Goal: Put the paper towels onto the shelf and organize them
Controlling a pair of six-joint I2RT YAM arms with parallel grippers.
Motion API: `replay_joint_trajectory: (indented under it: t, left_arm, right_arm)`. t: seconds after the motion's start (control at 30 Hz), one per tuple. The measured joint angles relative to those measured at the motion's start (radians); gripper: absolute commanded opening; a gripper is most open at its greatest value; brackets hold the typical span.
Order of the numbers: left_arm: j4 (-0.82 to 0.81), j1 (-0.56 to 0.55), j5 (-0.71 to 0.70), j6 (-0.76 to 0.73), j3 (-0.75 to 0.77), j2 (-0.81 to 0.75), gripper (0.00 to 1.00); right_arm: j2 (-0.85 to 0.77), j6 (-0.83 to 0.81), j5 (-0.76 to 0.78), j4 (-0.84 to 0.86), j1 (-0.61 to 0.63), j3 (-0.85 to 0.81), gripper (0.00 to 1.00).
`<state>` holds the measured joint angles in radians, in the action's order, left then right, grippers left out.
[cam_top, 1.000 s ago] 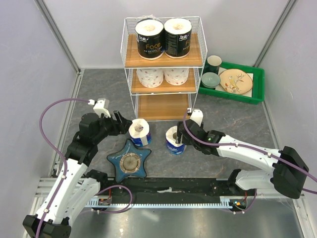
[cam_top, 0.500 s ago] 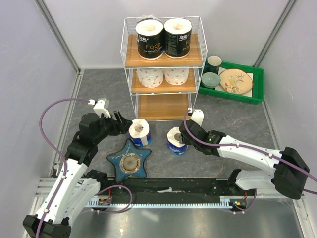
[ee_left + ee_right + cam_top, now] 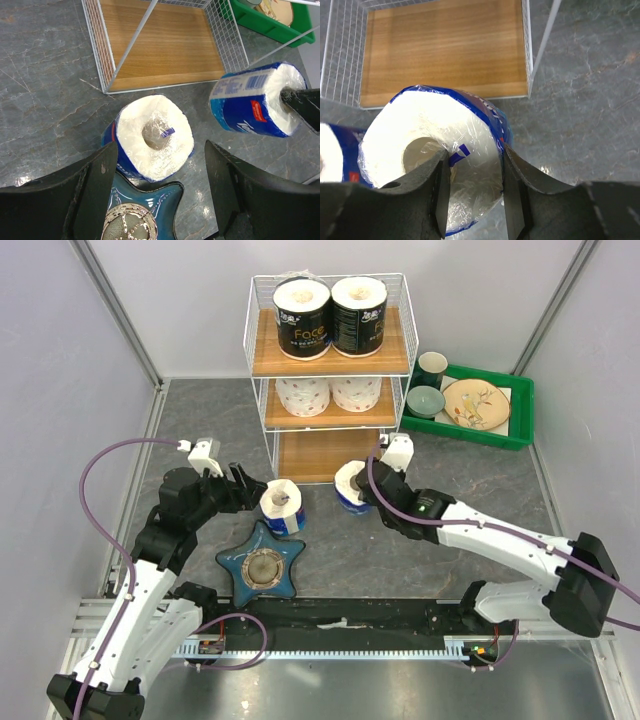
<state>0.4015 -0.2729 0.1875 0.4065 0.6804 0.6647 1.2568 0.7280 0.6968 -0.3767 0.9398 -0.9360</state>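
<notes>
My right gripper (image 3: 357, 487) (image 3: 472, 165) is shut on a blue-white paper towel roll (image 3: 349, 485) (image 3: 470, 125), one finger in its core and the other outside its wall. The roll hangs off the floor just in front of the shelf's bottom tier (image 3: 325, 455) (image 3: 445, 50). A second blue-white roll (image 3: 281, 505) (image 3: 152, 137) stands on the table, beside the star dish. My left gripper (image 3: 250, 492) (image 3: 161, 150) is open near it without touching. Two black-wrapped rolls (image 3: 302, 318) fill the top tier and two white ones (image 3: 303, 395) the middle tier.
A blue star-shaped dish (image 3: 263, 565) (image 3: 145, 215) lies under my left gripper. A green tray (image 3: 520, 400) of dishes sits right of the shelf. White wire posts (image 3: 540, 45) frame the bottom tier's opening.
My right gripper closed on the roll, lifted it and carried it up toward the shelf's bottom tier. The left arm and its roll stayed still.
</notes>
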Motion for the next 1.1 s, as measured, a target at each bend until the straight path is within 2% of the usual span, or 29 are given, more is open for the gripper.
replay_joint_trajectory:
  t: [0.4, 1.1]
  left_arm:
    - [-0.008, 0.003, 0.007, 0.000, 0.000, 0.000, 0.77]
    - [-0.014, 0.010, 0.027, 0.001, -0.010, 0.001, 0.77]
  right_arm:
    - [0.179, -0.057, 0.088, 0.124, -0.022, -0.061, 0.41]
    - [0.293, -0.109, 0.090, 0.386, -0.119, -0.067, 0.41]
